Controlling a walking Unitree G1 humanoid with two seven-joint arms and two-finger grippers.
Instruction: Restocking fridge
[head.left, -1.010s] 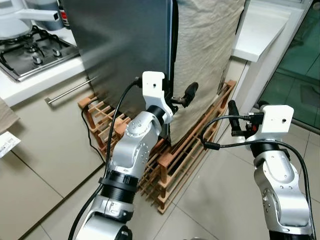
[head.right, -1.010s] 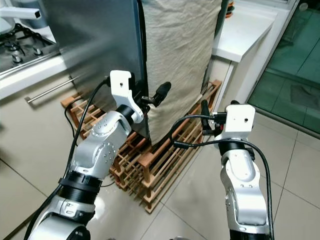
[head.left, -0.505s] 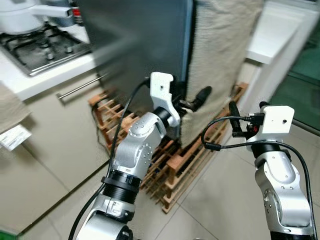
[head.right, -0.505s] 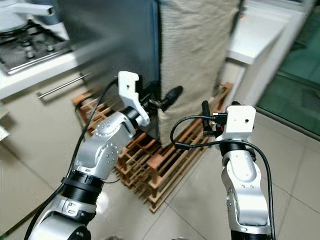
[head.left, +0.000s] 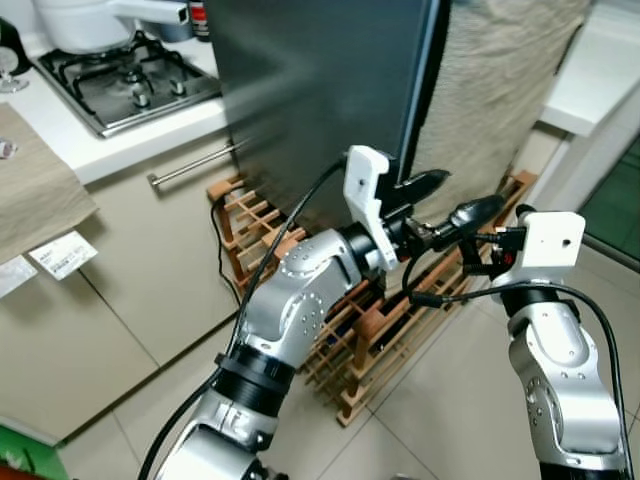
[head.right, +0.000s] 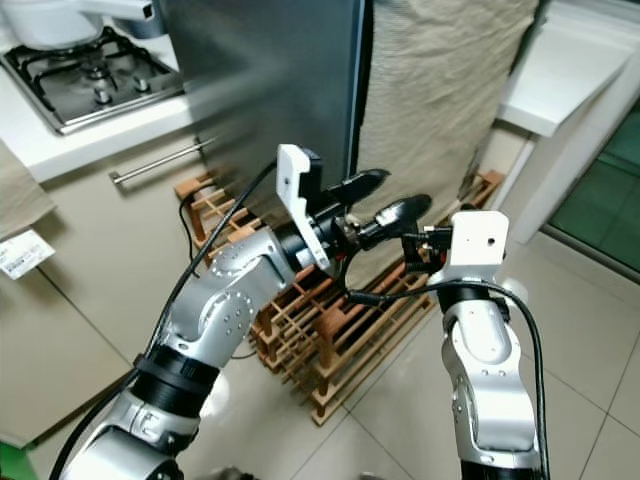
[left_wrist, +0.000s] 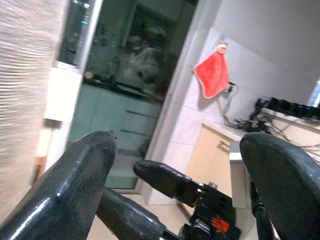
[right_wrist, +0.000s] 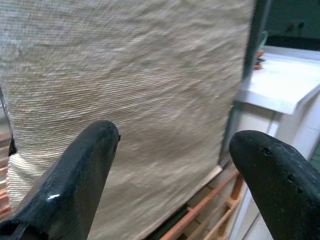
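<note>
The dark grey fridge (head.left: 310, 90) stands ahead with its door closed, and a beige cloth (head.left: 500, 90) hangs over its right side. My left gripper (head.left: 465, 195) is open and empty, raised in front of the fridge's right edge and pointing right. In the left wrist view its fingers (left_wrist: 75, 185) frame my right gripper's black finger (left_wrist: 170, 180). My right gripper (right_wrist: 175, 150) is open and empty, held just behind the left one and facing the cloth (right_wrist: 125, 65).
A wooden wine rack (head.left: 370, 330) lies on the tiled floor at the fridge's foot. Left of the fridge are a gas hob (head.left: 130, 85) and a drawer with a bar handle (head.left: 195, 165). A white counter (head.left: 600, 70) stands at the right.
The camera has panned left, so the scene has shifted right. My left gripper has swung right from the fridge door's edge to just in front of the right gripper. The right arm has held still.
</note>
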